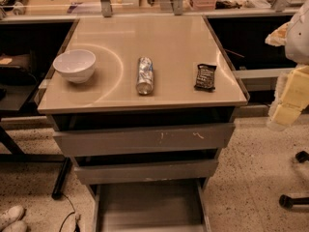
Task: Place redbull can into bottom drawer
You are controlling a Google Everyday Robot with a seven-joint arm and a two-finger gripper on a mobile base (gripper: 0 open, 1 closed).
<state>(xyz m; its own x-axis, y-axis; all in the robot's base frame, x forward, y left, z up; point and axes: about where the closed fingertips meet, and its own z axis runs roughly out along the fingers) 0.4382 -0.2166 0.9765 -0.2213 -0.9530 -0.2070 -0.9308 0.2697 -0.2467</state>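
Redbull can (pixel 145 75) is laid on its side on the cabinet top (pixel 174 42), between a white bowl (pixel 75 65) at left and a dark packet (pixel 205 77) at right. Nearer, the bottom drawer (pixel 149 207) is seen open. The gripper (pixel 289 98) is held at the right edge, wide open.

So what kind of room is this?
Probably an office or lab: a grey drawer cabinet with its bottom drawer open, chair wheels on the speckled floor, cluttered desks behind. The robot's pincer hangs at the right edge, beside the cabinet.
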